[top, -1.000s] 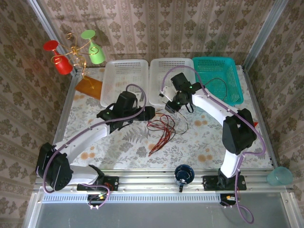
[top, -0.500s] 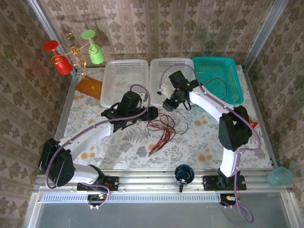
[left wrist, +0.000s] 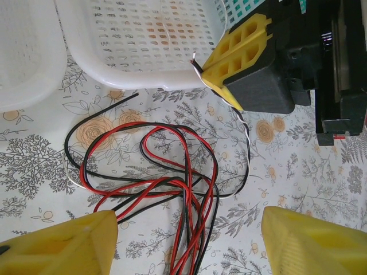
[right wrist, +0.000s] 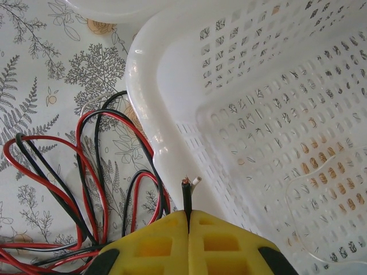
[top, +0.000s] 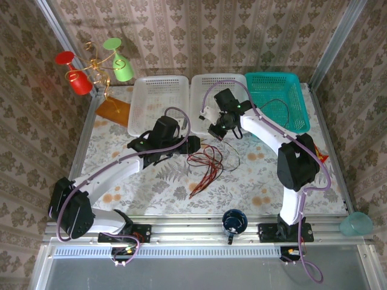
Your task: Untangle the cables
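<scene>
1. Red and black cables (top: 205, 160) heaped in loose, overlapping loops on the tabletop (top: 151, 181), just in front of the middle white basket (top: 214, 90), between the two arms.
2. Right fingers (right wrist: 155, 252) pressed shut on the end of one thin strand (right wrist: 186, 197) at the basket's rim. Left fingers (left wrist: 63, 246) spread wide over the heap, holding nothing.
3. Expect light, limp, slightly springy wire with slick insulation, likely to drag its neighbours along wherever loops cross. Best taken near a free end or on a single outer loop, not at the crossing in the middle.
4. From the left wrist: the pinched strand trailing down from the right fingers to the tabletop beside the heap, a run also visible from overhead.
5. From the right wrist: the tip poking up between the shut pads, dark with a pale bit beside it. Possibly a twisted black-and-white pair, hard to tell.
6. From above: a further black wire (top: 277, 104) lying inside the teal basket (top: 272, 75).
</scene>
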